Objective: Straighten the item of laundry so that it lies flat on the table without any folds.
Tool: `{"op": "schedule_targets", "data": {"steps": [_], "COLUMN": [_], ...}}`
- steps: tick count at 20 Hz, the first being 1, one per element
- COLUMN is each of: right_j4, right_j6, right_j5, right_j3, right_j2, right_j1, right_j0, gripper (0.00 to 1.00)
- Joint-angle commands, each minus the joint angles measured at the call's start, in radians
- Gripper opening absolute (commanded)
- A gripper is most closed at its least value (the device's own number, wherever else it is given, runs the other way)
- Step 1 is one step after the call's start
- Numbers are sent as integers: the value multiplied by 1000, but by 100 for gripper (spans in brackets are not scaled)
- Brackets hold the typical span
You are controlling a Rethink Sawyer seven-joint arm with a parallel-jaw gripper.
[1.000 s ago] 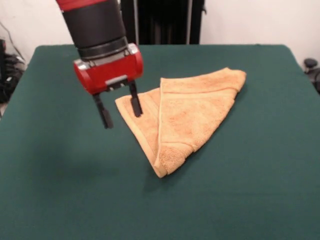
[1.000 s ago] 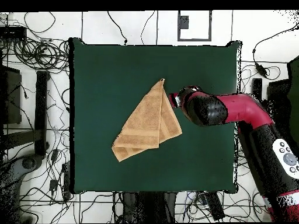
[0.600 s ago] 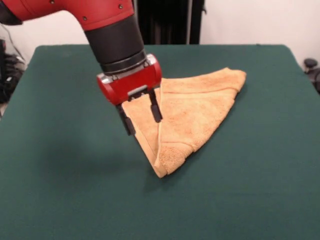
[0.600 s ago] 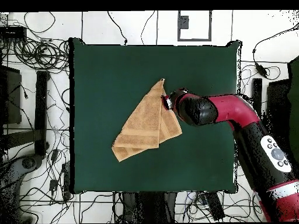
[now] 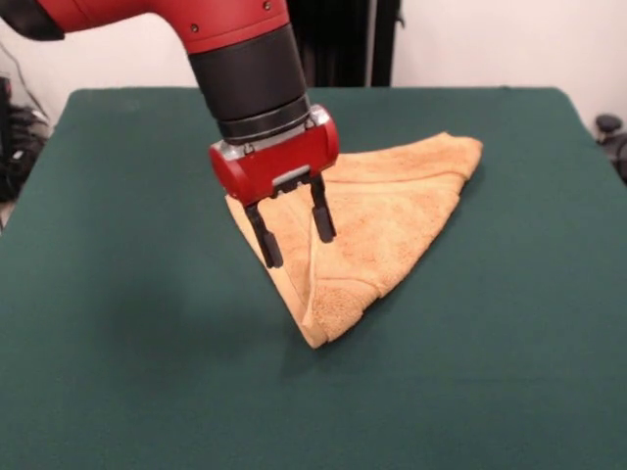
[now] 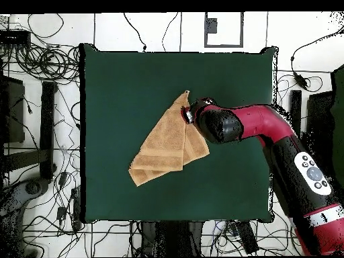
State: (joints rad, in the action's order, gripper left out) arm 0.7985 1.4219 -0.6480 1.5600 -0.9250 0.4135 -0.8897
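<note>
Orange-tan terry towel [image 5: 377, 220], folded into a triangle, is seen mid-table on the dark green felt table [image 5: 118, 372]. The red-and-black gripper [image 5: 294, 235], fingers spread and empty, has been brought rightward over its left flap, ready for a grasp.

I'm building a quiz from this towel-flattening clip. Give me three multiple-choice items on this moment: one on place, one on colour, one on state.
1. The gripper is: A) over the towel's edge B) off the table C) over bare cloth, far from the towel
2. The table cover is: A) white B) dark green C) blue
3. The towel is: A) flat B) folded over itself C) rolled up

Answers: 1 A, its open fingers straddle the towel's edge; 2 B, green cloth shows all round; 3 B, an upper layer overlaps a lower one.
</note>
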Motion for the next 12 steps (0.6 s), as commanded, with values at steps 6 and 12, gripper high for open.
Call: {"op": "schedule_targets", "data": {"steps": [6, 12], "right_j4": [11, 8], "right_j6": [-103, -91], "right_j5": [101, 131], "right_j3": [42, 37], "right_j2": [-17, -17], "right_j1": [-90, -110], "right_j0": [58, 68], "gripper": [100, 100]}}
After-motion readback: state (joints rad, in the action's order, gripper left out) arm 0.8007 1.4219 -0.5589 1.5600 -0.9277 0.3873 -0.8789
